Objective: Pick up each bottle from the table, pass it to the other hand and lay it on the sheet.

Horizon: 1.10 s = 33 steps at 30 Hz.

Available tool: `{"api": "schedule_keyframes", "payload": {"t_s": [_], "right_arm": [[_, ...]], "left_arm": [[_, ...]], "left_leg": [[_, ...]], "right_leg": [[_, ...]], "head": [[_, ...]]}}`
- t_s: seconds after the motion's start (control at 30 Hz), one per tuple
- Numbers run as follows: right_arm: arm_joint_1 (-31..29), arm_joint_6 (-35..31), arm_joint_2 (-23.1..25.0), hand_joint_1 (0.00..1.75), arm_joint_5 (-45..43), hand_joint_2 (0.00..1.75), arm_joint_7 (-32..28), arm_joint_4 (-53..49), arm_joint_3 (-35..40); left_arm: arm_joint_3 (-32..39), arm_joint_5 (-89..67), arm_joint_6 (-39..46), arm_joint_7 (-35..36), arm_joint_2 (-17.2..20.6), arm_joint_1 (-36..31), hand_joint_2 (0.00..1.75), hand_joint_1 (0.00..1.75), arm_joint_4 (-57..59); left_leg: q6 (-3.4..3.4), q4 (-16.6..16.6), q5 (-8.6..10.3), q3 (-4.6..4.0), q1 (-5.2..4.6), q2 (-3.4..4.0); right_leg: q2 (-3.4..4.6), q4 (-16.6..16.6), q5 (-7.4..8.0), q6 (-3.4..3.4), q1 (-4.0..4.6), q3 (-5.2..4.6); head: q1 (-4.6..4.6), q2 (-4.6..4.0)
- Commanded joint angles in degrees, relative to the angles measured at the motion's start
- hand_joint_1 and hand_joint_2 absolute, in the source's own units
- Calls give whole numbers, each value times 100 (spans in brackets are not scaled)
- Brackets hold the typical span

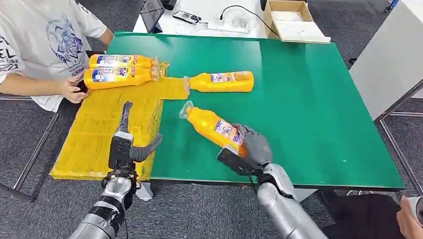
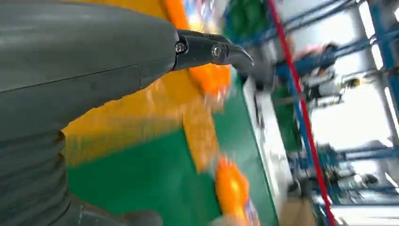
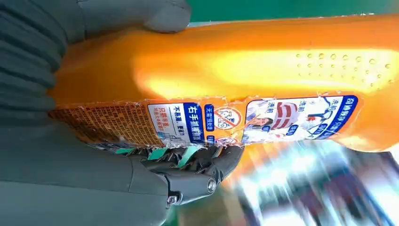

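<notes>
My right hand (image 1: 250, 148) grips the base end of an orange bottle (image 1: 215, 127) over the near middle of the green table (image 1: 316, 102), the bottle tilted with its cap pointing far and left; in the right wrist view the thumb lies on one side of the body and the dark fingers (image 3: 197, 160) curl under the label, so the hold looks firm; my left hand (image 1: 127, 143) waits empty over the near right edge of the yellow sheet (image 1: 102, 137), fingers apart and pointing away from me. To make the pass well, I judge I should carry the bottle left toward that waiting hand, keep it near level so the neck end arrives first, let the left fingers close around the free upper half, and only loosen the right once the left has it; the grip at the base leaves plenty of body bare for that. A second bottle (image 1: 221, 81) lies on the table farther off, its cap touching the sheet's far right corner, so it is still to be moved; two bottles (image 1: 118, 69) already lie side by side at the sheet's far end, and a person's hand (image 1: 72, 88) rests right beside them, so I should lay mine nearer, well apart from that hand; a cardboard box (image 1: 290, 18) sits beyond the table's far edge.
</notes>
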Motion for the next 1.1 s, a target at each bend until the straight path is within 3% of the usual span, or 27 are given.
{"api": "schedule_keyframes", "payload": {"t_s": [0.03,0.2,0.43,0.9,1.1], "right_arm": [[642,-1078,556,175,77,175,-733,-1626,-1326],[733,-1467,628,175,26,175,-1147,-1623,-1530],[774,-1045,643,175,-201,175,-1595,-1139,-1380],[781,-1025,664,175,-205,175,-1622,-1096,-1364],[707,-736,878,175,-481,175,-2046,-657,-1215]], "left_arm": [[296,409,-865,308,-354,-169,175,0,-104],[115,714,-1427,481,-413,-146,175,0,-272],[49,1434,-2267,816,-343,-90,175,0,-608],[23,1437,-2272,818,-337,-73,175,0,-640],[-395,1943,-3213,1040,-359,88,175,0,-930]], "left_leg": [[4,9,-18,12,2,-2],[2,3,-9,-13,-1,2],[0,1,-13,-4,0,9],[3,1,-21,8,2,13],[1,-2,-10,-18,0,10]], "right_leg": [[-12,2,-18,-13,5,16],[-6,0,-9,-11,-6,-10],[0,-4,-9,-14,-3,-5],[1,-7,-15,-18,0,8],[4,-7,-5,-9,-4,-18]], "head": [[0,0],[2,0],[-2,0],[0,0],[0,0]]}}
